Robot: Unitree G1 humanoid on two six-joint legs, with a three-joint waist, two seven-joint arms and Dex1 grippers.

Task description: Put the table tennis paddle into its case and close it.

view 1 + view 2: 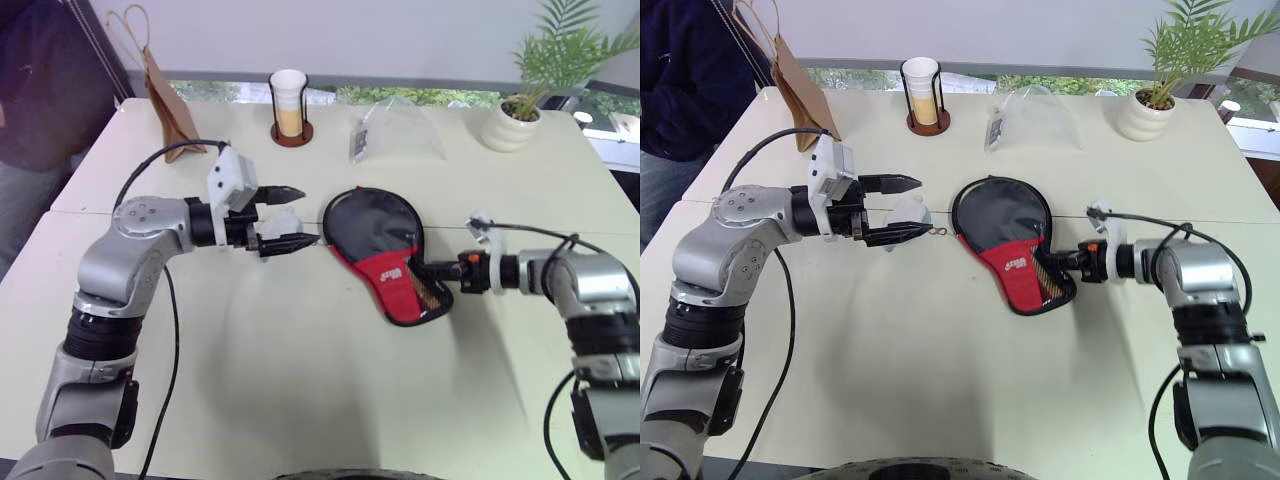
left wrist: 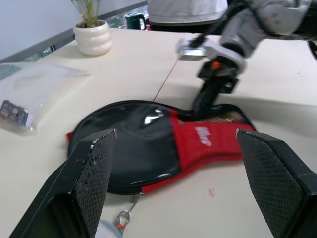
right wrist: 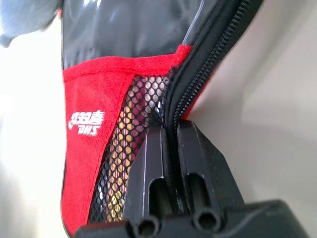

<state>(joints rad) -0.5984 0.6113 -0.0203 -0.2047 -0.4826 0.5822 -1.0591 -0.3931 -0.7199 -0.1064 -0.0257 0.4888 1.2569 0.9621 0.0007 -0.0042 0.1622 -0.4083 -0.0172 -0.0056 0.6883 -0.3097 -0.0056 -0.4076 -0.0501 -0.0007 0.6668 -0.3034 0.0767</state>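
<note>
The case (image 1: 385,250) lies flat near the table's middle, black with a red panel, white logo and mesh pocket facing up. No table tennis paddle can be seen outside it. My right gripper (image 1: 446,271) is at the case's narrow handle end, and in the right wrist view its fingers (image 3: 153,158) are shut on the zip edge of the case (image 3: 114,74). My left gripper (image 1: 306,215) hovers open just left of the case's round end with nothing between its fingers. A small metal ring (image 2: 121,218) on a thin cord lies beside that round end.
Along the far edge stand a brown paper bag (image 1: 170,100), a cup in a black wire holder (image 1: 290,105), a clear plastic bag (image 1: 390,130) and a potted plant (image 1: 515,115). A person stands at the far left corner (image 1: 40,80).
</note>
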